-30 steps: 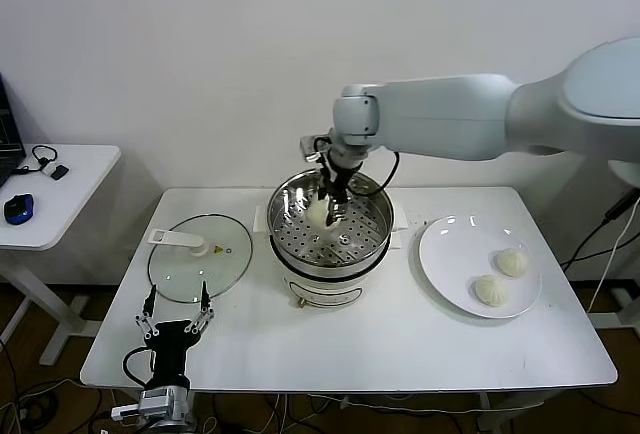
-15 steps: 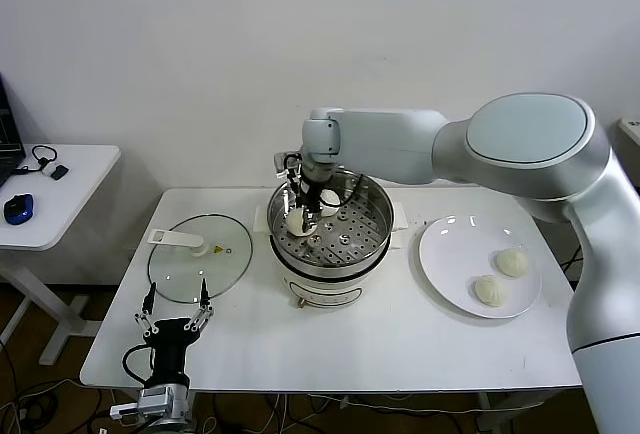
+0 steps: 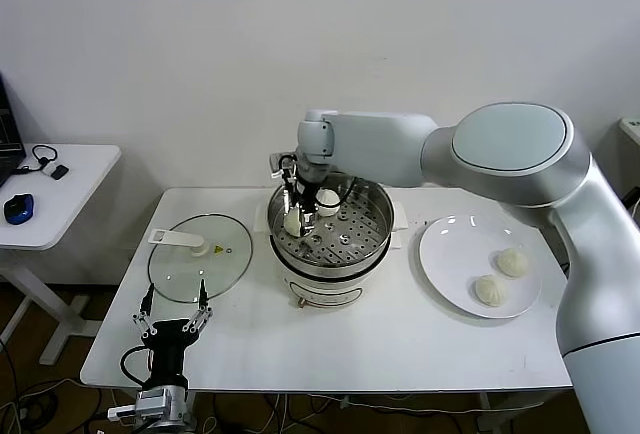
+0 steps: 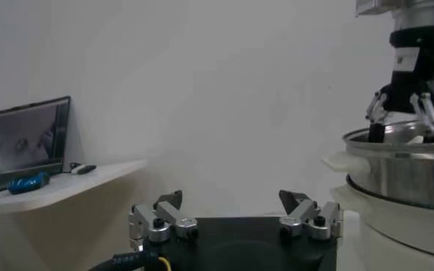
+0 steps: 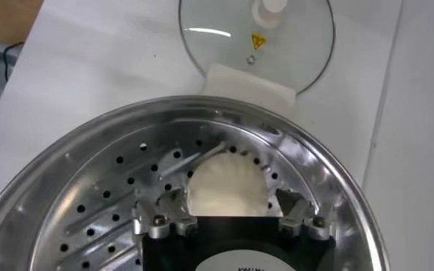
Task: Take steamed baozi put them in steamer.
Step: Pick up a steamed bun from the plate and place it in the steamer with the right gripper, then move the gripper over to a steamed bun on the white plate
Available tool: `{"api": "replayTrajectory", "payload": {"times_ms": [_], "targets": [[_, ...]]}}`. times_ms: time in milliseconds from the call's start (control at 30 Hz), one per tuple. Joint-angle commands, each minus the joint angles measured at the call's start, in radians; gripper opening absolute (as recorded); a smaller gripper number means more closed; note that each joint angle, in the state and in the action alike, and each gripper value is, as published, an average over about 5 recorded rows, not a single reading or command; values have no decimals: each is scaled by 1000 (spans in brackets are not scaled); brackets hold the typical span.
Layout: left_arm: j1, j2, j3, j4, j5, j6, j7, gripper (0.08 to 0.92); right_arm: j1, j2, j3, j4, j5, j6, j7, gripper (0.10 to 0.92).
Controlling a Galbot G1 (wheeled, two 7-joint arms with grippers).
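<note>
Inside the steamer (image 3: pixel 330 219), the right tool (image 5: pixel 231 215) hangs with fingers spread around a baozi (image 5: pixel 226 184) resting on the perforated tray, another just beside; two wait on the plate (image 3: pixel 450 254); left tool (image 4: pixel 235 213) parked open

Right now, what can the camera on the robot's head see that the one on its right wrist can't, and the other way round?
Only the head view shows the white plate with two baozi, the parked left gripper and a second bun in the steamer. Only the right wrist view shows the right gripper open around the baozi from close up. Both show the steamer and the glass lid.
</note>
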Motion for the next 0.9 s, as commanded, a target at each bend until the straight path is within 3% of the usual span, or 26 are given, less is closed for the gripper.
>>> {"api": "replayTrajectory", "payload": {"times_ms": [33,400,900], "targets": [[4,-3,2,-12,1,6,3,823,223,-117,-74,104,31,37,-84,822],[14,-6,8,-18,11,6,4,823,414,-434,-190,331,-34,122,-143,823],[32,-43,6,-21,43,3,-1,823,257,-799,-201,385,-312,269,-153,823]]}}
